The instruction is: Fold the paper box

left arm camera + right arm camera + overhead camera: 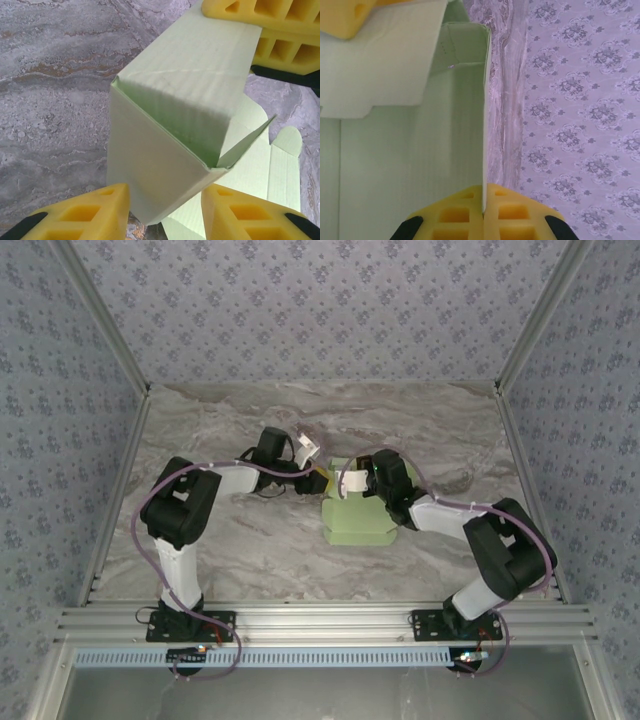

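The paper box (pixel 358 522) is pale green card, partly folded, in the middle of the table between both arms. In the left wrist view its raised walls (pixel 165 140) form an open corner, with flat flaps (pixel 280 165) lying behind. My left gripper (pixel 320 480) comes in from the left; its yellow fingers (pixel 90 215) stand on either side of that folded corner and are opening. My right gripper (pixel 358 480) reaches in from the right. Its fingers (pixel 460 212) are pinched together on the thin edge of an upright panel (pixel 440 150).
The marble tabletop (pixel 250 550) lies open around the box. Patterned walls (pixel 320 310) close the back and both sides. An aluminium rail (pixel 320 625) runs along the near edge by the arm bases.
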Robot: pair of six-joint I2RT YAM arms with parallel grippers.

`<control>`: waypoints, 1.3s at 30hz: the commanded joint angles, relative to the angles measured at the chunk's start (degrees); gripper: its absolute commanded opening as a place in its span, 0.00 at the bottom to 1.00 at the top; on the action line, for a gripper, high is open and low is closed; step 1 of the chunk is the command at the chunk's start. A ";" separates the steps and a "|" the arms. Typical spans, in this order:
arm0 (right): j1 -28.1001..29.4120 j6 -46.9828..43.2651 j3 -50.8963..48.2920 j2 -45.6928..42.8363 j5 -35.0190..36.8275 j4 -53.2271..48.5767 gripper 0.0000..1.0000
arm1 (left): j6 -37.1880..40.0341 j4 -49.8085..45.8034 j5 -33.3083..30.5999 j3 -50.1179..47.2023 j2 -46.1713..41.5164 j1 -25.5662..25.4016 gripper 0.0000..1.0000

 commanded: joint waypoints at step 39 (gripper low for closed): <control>0.43 1.37 -2.84 0.17 -1.50 0.10 0.00 | -5.27 19.21 -22.27 -5.40 0.69 -5.54 0.48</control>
